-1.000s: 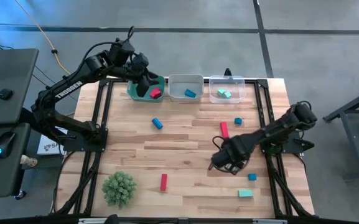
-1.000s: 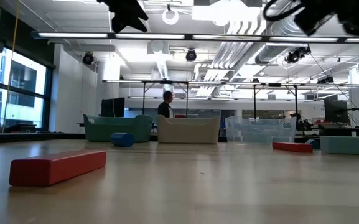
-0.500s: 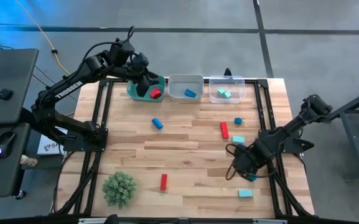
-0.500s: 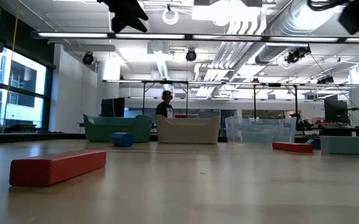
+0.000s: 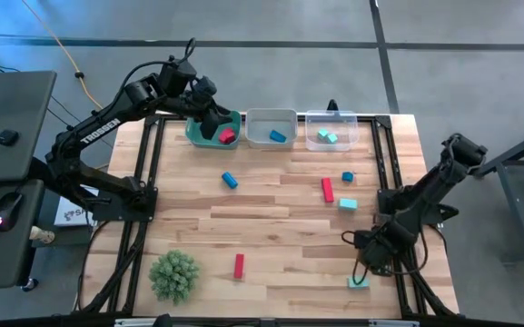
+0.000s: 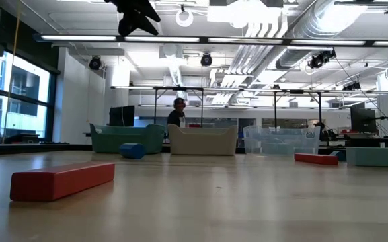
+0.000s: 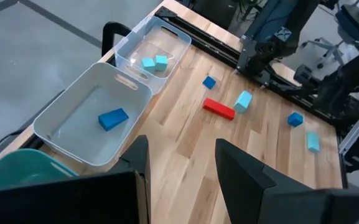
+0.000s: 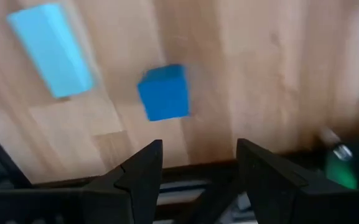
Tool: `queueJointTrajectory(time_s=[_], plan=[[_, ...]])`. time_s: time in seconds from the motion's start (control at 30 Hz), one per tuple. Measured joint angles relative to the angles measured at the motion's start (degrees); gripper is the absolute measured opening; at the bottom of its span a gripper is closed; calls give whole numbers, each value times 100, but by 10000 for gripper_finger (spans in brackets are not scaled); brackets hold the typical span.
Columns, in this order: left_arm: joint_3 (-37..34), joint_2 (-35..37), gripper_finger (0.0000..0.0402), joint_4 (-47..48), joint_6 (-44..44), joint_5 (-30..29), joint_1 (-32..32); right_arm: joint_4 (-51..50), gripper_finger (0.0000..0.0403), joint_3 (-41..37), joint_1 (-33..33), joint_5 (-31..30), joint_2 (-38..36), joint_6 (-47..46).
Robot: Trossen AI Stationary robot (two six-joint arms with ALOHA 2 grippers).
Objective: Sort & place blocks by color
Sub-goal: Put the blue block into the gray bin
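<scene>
3 red blocks (image 5: 327, 189), 4 blue blocks (image 5: 230, 180), 4 teal blocks (image 5: 348, 204), 3 bins (image 6: 204, 141).

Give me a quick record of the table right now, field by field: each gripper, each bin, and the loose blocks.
left gripper: open, above the green bin
right gripper: open, over the table's near right corner, above a blue cube and a teal bar
green bin contents: one red block
grey bin contents: one blue block
clear bin contents: two teal blocks
loose red blocks: two bars
other: spiky green ball at near left
</scene>
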State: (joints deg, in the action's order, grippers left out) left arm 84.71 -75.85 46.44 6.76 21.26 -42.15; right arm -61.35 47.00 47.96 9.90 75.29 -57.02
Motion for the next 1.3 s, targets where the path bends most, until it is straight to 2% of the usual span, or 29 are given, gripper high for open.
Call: queueJointTrajectory(time_s=[0.17, 0.3, 0.67, 0.93, 1.3], plan=[[0, 0, 104, 2, 62, 0, 0, 576, 195, -235, 436, -133, 0, 315], [0, 0, 104, 4, 121, 0, 0, 658, 195, -380, 674, -373, 1, 312], [0, 0, 104, 4, 121, 0, 0, 1126, 195, -401, 695, -934, 31, 458], [0, -2, 104, 7, 155, 0, 0, 1674, 195, -856, 695, -654, 136, 29], [0, 0, 104, 7, 206, 0, 0, 1973, 195, -1153, 695, -524, 133, 28]])
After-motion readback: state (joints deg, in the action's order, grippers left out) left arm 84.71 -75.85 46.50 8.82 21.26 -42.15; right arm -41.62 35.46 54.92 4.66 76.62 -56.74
